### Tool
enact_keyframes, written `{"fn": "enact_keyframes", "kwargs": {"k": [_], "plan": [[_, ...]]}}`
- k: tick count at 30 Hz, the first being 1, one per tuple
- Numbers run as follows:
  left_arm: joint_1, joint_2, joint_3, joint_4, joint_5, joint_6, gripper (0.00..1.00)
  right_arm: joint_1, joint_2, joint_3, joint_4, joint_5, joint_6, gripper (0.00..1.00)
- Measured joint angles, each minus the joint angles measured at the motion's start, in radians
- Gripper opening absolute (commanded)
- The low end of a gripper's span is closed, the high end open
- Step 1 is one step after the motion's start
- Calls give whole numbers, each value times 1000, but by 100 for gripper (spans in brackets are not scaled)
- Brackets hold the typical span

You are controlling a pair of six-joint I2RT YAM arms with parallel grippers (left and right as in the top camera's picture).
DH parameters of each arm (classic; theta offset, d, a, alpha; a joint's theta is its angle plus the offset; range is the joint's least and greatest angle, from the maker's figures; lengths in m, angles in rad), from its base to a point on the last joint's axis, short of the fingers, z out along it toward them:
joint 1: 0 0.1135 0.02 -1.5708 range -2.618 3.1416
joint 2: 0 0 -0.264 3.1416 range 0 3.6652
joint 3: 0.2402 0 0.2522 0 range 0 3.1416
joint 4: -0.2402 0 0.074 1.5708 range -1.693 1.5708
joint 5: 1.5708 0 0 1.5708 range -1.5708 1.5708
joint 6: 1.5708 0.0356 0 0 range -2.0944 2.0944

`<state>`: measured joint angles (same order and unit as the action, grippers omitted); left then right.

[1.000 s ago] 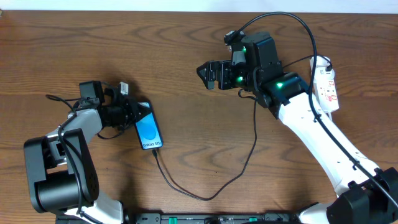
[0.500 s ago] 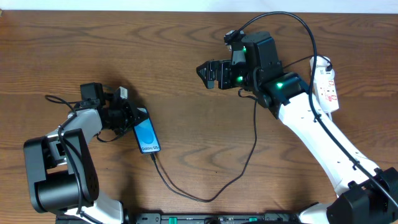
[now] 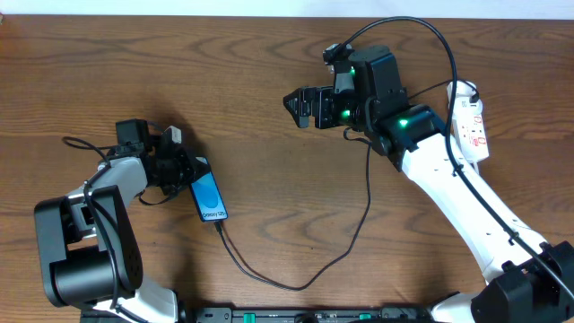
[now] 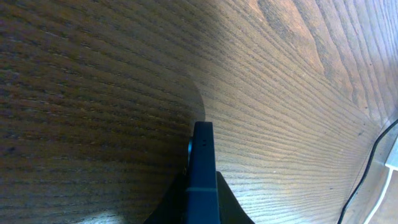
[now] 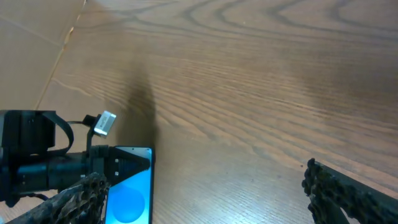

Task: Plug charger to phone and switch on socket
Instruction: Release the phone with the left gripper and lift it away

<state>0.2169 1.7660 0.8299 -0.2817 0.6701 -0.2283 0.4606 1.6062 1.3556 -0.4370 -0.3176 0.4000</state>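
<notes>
The phone [image 3: 209,198] lies slanted at the table's left, its blue screen up. My left gripper [image 3: 194,171] is shut on its upper end. In the left wrist view the phone [image 4: 202,163] shows edge-on between the jaws of the left gripper [image 4: 203,208]. The charger [image 3: 296,282], a thin black cable, loops from the phone's lower end across the front of the table and up toward the right arm; its tip meets the phone at the bottom edge. The socket [image 3: 472,119] lies at the far right. My right gripper [image 3: 299,106] hangs open mid-table, holding nothing. The right wrist view shows the phone [image 5: 129,196] at lower left.
The right arm's thick black cable [image 3: 421,27] arches over the back of the table. Bare wood lies between the two grippers. The left arm's base [image 3: 85,251] fills the front left corner. The charger's cable [image 4: 372,163] shows at the left wrist view's right edge.
My left gripper has drawn the phone a little to the left and toward the front, with the cable's end following. The right arm has not moved.
</notes>
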Motion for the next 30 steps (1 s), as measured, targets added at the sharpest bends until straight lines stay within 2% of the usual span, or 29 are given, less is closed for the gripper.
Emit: {"fn": "enact_keyframes", "kwargs": {"k": [5,9,17,20,26,30], "plan": [[0,0,0,0,-6,0,8,0,0,0,0,0,0,99],[0,0,0,-2,-7,0,21,0,0,0,0,0,0,99],[0,-8,0,-3,5,0,31,0,0,0,0,0,0,99],[0,-10,0,-4,9,1,39,0,0,0,0,0,0,99],[0,-24,3,-10,33,-3,65,0,0,0,0,0,0,99],[0,-31,7,-21,31,1,70,0,0,0,0,0,0,99]]}}
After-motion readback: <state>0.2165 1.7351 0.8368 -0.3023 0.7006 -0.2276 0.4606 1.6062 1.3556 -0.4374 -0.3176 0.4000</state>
